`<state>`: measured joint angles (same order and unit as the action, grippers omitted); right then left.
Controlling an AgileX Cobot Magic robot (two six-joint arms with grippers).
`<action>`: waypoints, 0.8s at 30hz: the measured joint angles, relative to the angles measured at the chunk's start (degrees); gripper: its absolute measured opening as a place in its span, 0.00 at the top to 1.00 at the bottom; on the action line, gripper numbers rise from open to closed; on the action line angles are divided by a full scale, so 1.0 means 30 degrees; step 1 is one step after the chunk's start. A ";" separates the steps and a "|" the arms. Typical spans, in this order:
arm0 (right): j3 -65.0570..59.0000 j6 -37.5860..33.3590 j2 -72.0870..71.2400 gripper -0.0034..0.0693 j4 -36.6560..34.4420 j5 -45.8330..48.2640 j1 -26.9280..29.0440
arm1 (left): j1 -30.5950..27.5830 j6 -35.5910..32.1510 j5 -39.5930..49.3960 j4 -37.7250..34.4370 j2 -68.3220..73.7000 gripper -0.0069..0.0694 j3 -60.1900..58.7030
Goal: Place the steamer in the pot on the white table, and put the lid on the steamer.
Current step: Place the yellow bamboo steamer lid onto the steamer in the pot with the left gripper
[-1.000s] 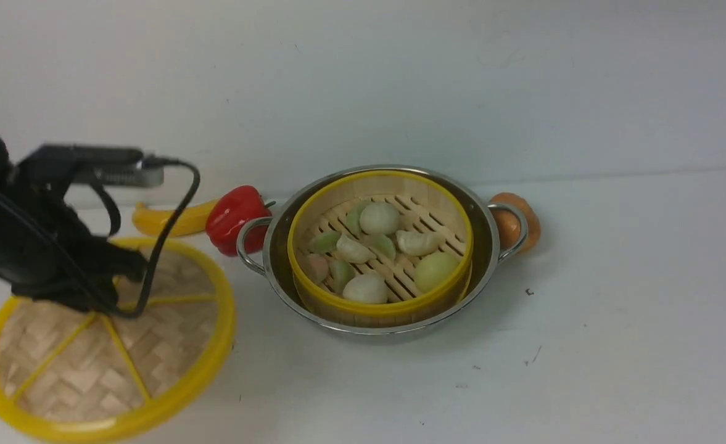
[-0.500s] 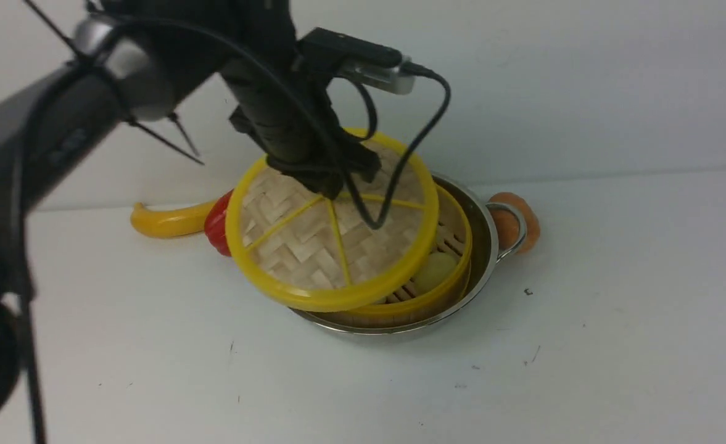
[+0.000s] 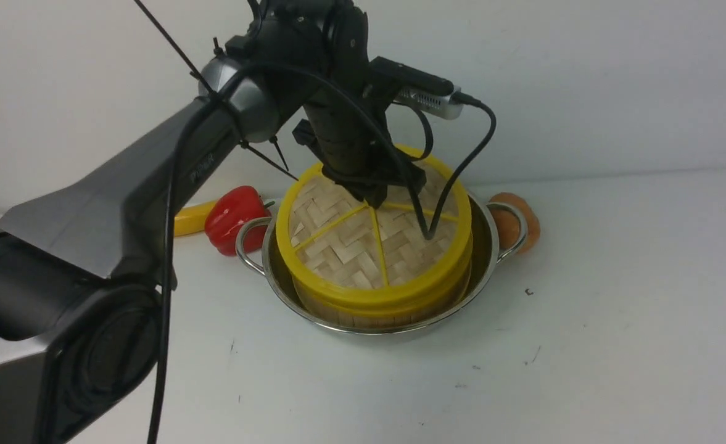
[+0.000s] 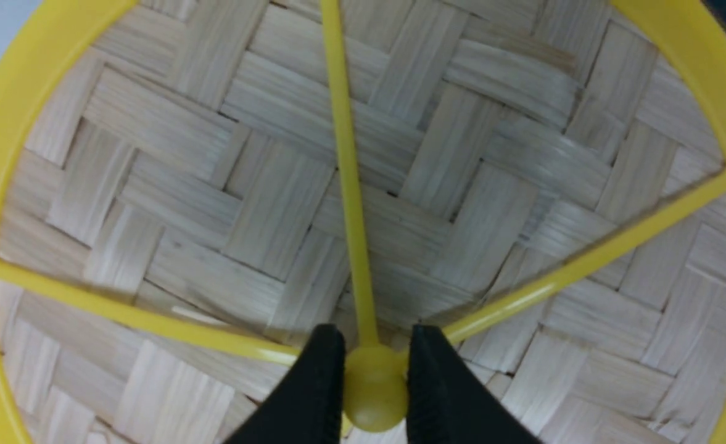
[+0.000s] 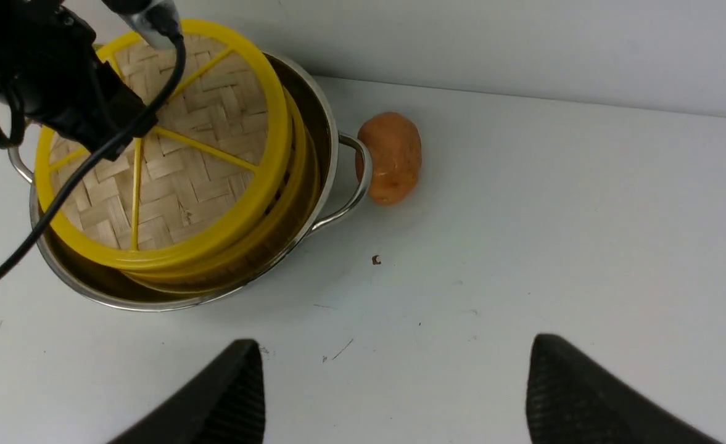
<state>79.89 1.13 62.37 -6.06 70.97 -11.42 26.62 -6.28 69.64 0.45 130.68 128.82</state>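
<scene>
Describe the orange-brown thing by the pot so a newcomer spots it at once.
Find the shiny steel pot on the white table and go to its handle on the robot's right. Just outside that loop lies a rounded orange-brown lump. It is alone on that side and dull-coloured, unlike the glossy red pepper and yellow piece beyond the opposite handle.
</scene>
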 joint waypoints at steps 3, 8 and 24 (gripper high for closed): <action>0.0000 0.0000 0.0000 0.21 -0.0016 0.0000 0.0000 | 0.0020 0.0021 0.0000 0.0207 -0.0003 0.76 0.0005; -0.0015 0.0126 0.0000 0.21 -0.0016 0.0000 0.0000 | 0.0020 0.0000 0.0000 0.0118 -0.0003 0.76 0.0041; -0.0038 0.0143 0.0000 0.21 -0.0016 0.0000 0.0000 | 0.0155 -0.0169 -0.1359 -0.0150 0.0905 0.76 0.0165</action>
<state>79.78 1.55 62.37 -6.11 70.97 -11.42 27.08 -6.78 65.56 0.00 133.39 129.32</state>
